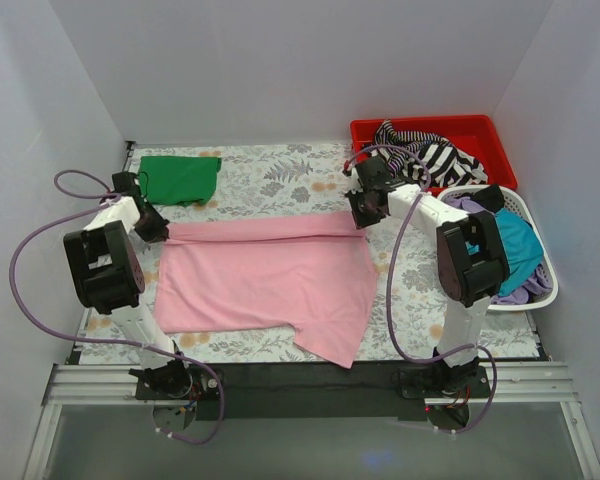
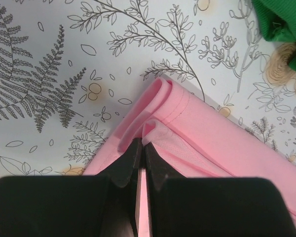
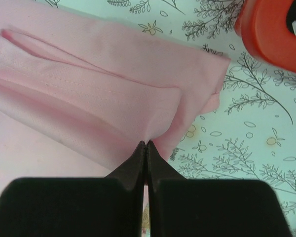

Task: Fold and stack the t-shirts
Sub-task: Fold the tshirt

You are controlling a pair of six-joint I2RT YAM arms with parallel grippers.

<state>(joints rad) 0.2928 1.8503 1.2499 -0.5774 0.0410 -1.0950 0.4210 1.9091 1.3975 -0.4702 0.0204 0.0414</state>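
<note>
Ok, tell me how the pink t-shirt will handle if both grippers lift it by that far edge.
Probably floppy: the pink t-shirt puckers and rolls over where the left gripper and right gripper pinch it, so it should sag between them. Likely light, since thin folds lie nearly flat. The loose near corner may drag across the table.

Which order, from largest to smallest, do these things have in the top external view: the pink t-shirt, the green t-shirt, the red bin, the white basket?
1. pink t-shirt
2. red bin and white basket: about alike, not ranked
3. green t-shirt, smallest
</note>
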